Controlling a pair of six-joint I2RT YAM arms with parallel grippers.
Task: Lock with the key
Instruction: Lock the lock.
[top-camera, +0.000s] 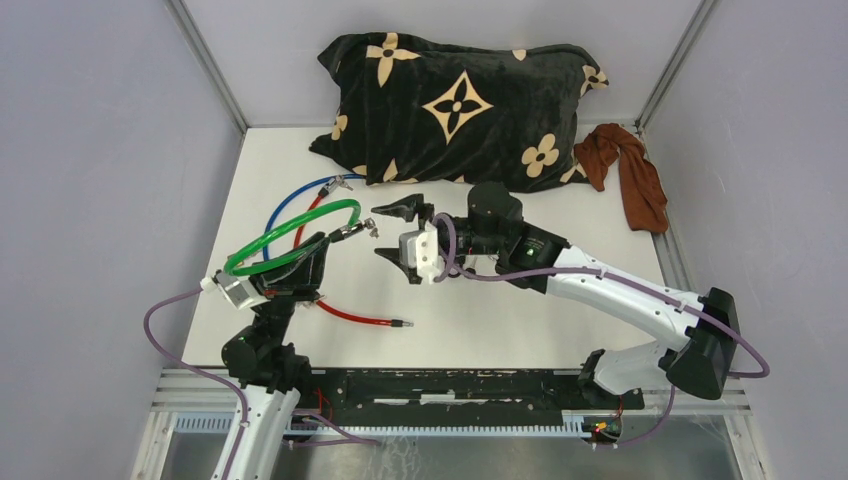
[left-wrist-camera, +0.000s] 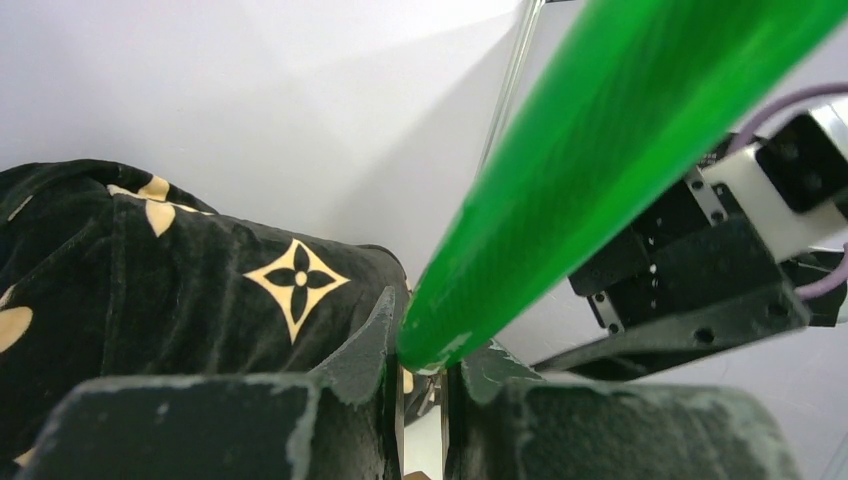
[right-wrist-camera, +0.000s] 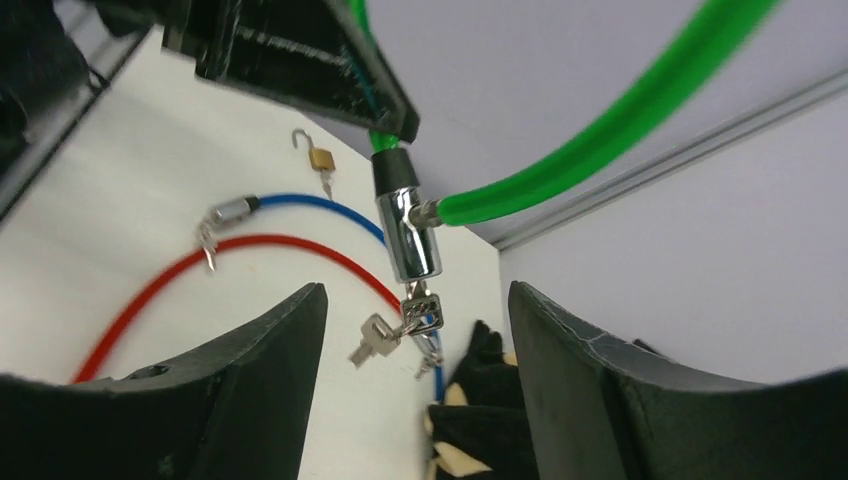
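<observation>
A green cable lock (top-camera: 290, 235) is held up off the table. My left gripper (left-wrist-camera: 425, 370) is shut on its green cable (left-wrist-camera: 600, 160), which runs up and to the right from between the jaws. The lock's chrome cylinder (right-wrist-camera: 407, 232) hangs in the air with a key (right-wrist-camera: 420, 305) in its lower end. A second key (right-wrist-camera: 372, 338) dangles from the same ring. My right gripper (right-wrist-camera: 415, 290) stands open just short of the keys, touching nothing. In the top view the right gripper (top-camera: 385, 232) faces left at the cylinder (top-camera: 350, 232).
A red cable (top-camera: 350, 315) and a blue cable (top-camera: 290, 195) lie on the table under the lock. A small brass padlock (right-wrist-camera: 320, 157) lies open beyond them. A black patterned pillow (top-camera: 460, 105) fills the back, with a brown cloth (top-camera: 630, 175) at the back right.
</observation>
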